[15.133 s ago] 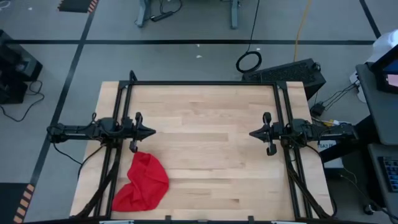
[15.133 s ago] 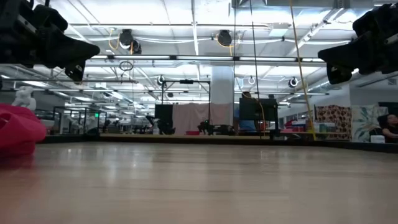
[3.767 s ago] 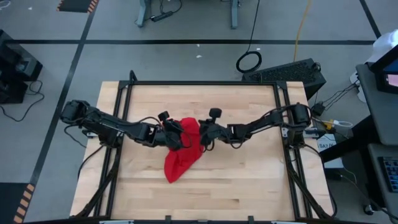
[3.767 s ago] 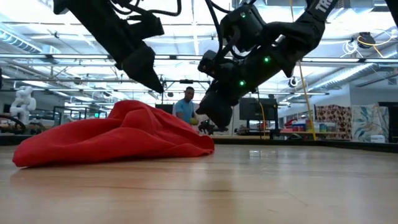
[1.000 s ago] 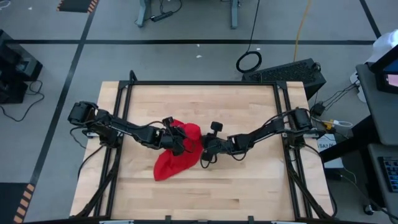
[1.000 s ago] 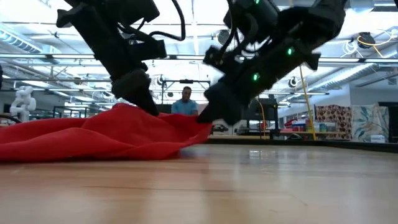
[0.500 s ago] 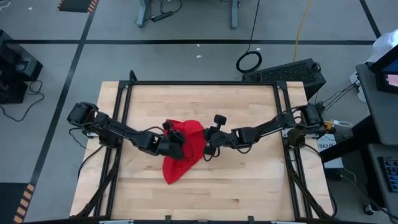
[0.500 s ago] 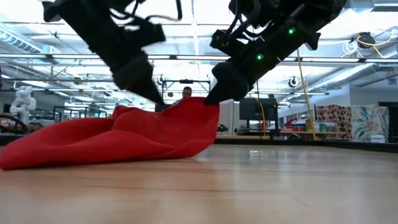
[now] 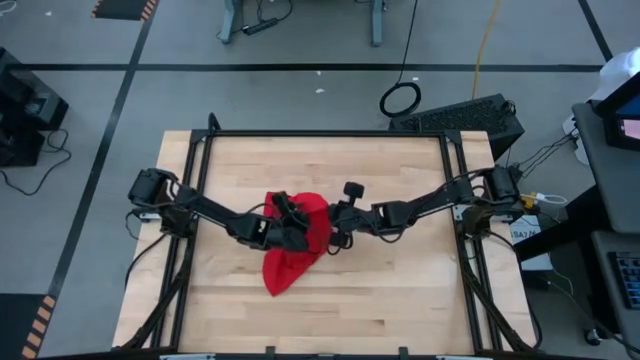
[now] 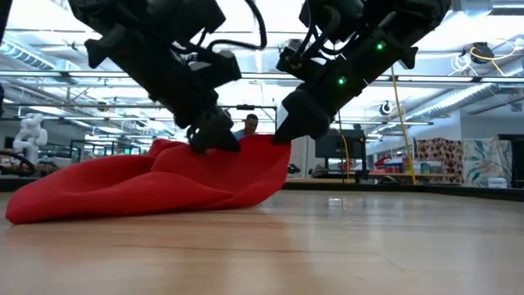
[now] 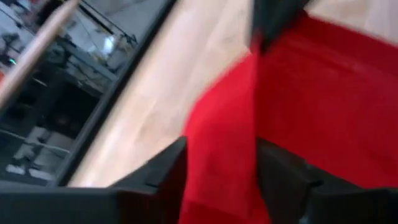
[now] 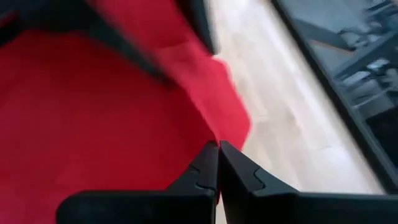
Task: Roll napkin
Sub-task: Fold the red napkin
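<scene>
Low view | napkin (image 10: 155, 184): no readable writing | left fingers (image 11: 161, 177) straddle cloth, grip unclear | right fingers (image 12: 205, 171) pinch its edge

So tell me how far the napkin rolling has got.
Done: the napkin sits mid-table, both arms on it. In hand: the right gripper pinches one edge with jaws shut, lifting it; the left gripper straddles a fold, jaws apart. Left: the cloth is crumpled, neither flat nor rolled, so all the rolling.
</scene>
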